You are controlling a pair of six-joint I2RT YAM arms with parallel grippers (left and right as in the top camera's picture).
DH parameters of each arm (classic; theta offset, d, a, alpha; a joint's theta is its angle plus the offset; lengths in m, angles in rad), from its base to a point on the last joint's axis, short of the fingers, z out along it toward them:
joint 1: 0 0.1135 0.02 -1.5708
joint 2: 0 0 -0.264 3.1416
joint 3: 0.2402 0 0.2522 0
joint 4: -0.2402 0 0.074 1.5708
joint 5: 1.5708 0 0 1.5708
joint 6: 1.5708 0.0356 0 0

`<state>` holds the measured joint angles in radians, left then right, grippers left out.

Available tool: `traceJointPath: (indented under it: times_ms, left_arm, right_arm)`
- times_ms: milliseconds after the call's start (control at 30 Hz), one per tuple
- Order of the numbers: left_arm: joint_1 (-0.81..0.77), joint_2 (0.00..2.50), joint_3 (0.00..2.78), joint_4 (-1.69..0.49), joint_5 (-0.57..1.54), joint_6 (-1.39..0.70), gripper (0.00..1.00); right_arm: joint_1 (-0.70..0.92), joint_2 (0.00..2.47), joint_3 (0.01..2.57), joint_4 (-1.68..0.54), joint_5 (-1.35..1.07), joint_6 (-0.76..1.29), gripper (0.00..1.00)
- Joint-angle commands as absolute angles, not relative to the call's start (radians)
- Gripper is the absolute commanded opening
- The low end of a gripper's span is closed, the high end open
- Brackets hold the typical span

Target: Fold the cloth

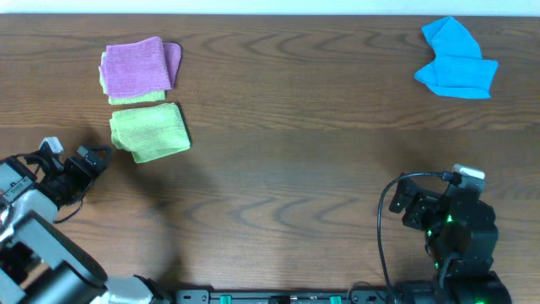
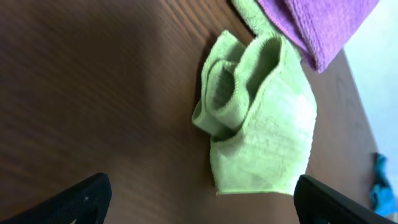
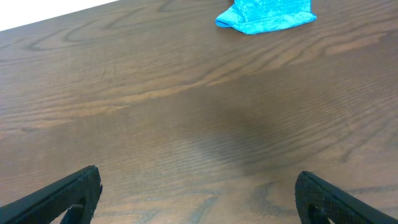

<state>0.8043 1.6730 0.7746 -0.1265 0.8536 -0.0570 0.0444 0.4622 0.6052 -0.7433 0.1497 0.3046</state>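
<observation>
The cloth is a lime-green towel lying bunched and folded over on the left side of the table, just below a purple cloth. In the left wrist view the cloth fills the middle, its near edge flat and its far part rolled into loose folds. My left gripper sits just left of it, open, with nothing between the fingers; its black fingertips frame the cloth's near edge. My left gripper does not touch the cloth. My right gripper stands open over bare wood at the lower right.
The purple cloth lies on another green cloth whose edge shows beneath it. A bright blue cloth lies crumpled at the far right. The wooden table stretches between the arms.
</observation>
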Motion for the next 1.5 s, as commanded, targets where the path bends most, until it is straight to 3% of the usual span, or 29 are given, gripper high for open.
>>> traceJointPath:
  times_ms: [0,600,700,733,933,1000,1067,1133,1233,1333,1433,1467]
  left_arm:
    - [0.799,1.729,0.776,-0.084,0.950,-0.096,0.95]
    - [0.714,1.942,0.847,0.083,1.022,-0.258,0.95]
    - [0.690,1.980,0.871,0.084,1.043,-0.278,1.00]
    - [0.680,1.993,0.881,0.083,1.048,-0.279,0.95]
    - [0.627,2.024,0.906,0.080,1.047,-0.292,0.93]
    - [0.622,2.024,0.906,0.079,1.047,-0.292,0.86]
    - [0.621,2.024,0.906,0.078,1.048,-0.292,0.70]
    - [0.621,2.024,0.906,0.065,1.047,-0.291,0.69]
    - [0.621,2.024,0.906,0.049,1.047,-0.284,0.60]
    - [0.621,2.024,0.906,0.043,1.048,-0.285,0.37]
    - [0.621,2.024,0.906,0.041,1.056,-0.293,0.06]
    - [0.621,2.024,0.907,0.042,1.069,-0.293,0.06]
  right_arm:
    - [0.053,0.457,0.607,-0.743,0.149,0.317,0.99]
    - [0.053,0.457,0.607,-0.743,0.149,0.318,0.99]
    - [0.053,0.457,0.607,-0.743,0.149,0.318,0.99]
    - [0.053,0.457,0.607,-0.743,0.149,0.318,0.99]
    - [0.053,0.457,0.607,-0.743,0.149,0.318,0.99]
    - [0.053,0.457,0.607,-0.743,0.149,0.318,0.99]
    - [0.053,0.457,0.607,-0.743,0.149,0.318,0.99]
    - [0.053,0.457,0.607,-0.743,0.149,0.318,0.99]
    - [0.053,0.457,0.607,-0.743,0.149,0.318,0.99]
    - [0.053,0.457,0.607,-0.743,0.149,0.318,0.99]
    - [0.053,0.457,0.607,-0.744,0.149,0.318,0.99]
    - [0.053,0.457,0.607,-0.744,0.149,0.318,0.99]
